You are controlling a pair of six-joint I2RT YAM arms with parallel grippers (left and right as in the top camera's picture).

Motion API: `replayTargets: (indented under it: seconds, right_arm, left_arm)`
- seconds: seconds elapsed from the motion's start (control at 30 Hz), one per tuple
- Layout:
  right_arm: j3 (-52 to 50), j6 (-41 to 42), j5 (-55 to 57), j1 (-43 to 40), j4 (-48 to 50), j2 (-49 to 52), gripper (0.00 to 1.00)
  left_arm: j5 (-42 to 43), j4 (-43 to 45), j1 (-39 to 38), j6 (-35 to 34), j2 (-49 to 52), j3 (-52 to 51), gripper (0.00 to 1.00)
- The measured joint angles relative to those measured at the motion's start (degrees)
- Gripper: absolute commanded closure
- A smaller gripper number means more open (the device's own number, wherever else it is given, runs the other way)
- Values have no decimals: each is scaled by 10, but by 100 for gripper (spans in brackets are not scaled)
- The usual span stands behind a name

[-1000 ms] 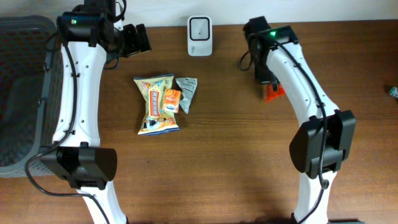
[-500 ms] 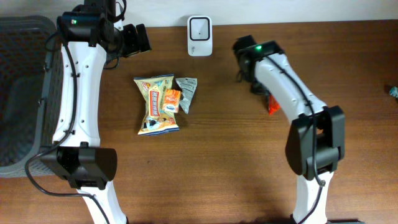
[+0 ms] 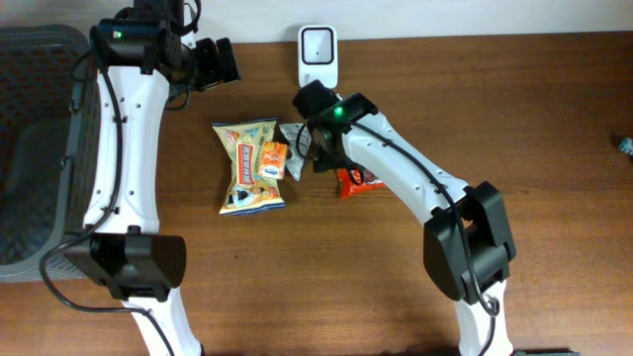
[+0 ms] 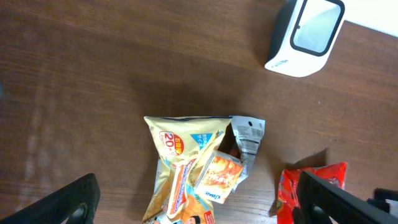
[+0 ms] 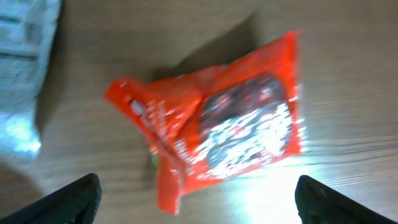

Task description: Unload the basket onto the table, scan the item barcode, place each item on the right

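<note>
Since the earlier frames my right arm point(image 3: 396, 168) had swung from the right side of the bench point(image 3: 554, 148) to the middle, and the red packet point(image 5: 211, 130) had come with it. My right jaws stood released, wide apart above the packet. It lay flat on the bench, just right of the silver sachet point(image 3: 297, 146) and well short of the scanner point(image 3: 317, 57). My left jaws stood spread and empty near the rear edge. Judgement: the packet was set down unscanned and must be retaken and presented. No barcode could be made out, since the right wrist view was blurred and glared. Overhead, my arm covered part of the packet.
</note>
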Motion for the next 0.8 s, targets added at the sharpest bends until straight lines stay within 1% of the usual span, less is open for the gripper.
replayTargets:
  seconds: [0.17, 0.3, 0.37, 0.53, 0.57, 0.6, 0.67, 0.77, 0.8]
  right_arm:
    - [8, -8, -123, -59, -11, 0, 1]
    - [3, 40, -175, -115, 11, 0, 1]
    - [-21, 88, -184, -125, 40, 0, 1]
    - [-98, 251, -198, -123, 111, 2, 0]
    - [-107, 275, -199, -123, 126, 2, 3]
    - [-116, 298, -199, -123, 137, 2, 8]
    - [-125, 337, -199, -123, 146, 2, 21]
    - [-134, 361, -194, -123, 150, 2, 35]
    - [-136, 365, -192, -123, 150, 2, 42]
  left_arm:
    - [0, 0, 0, 0, 0, 0, 1]
    - [0, 0, 0, 0, 0, 0, 1]
    - [0, 0, 0, 0, 0, 0, 1]
    - [0, 0, 0, 0, 0, 0, 1]
    - [0, 0, 0, 0, 0, 0, 1]
    - [0, 0, 0, 0, 0, 0, 1]
    - [0, 0, 0, 0, 0, 0, 1]
    - [0, 0, 0, 0, 0, 0, 1]
    - [0, 0, 0, 0, 0, 0, 1]
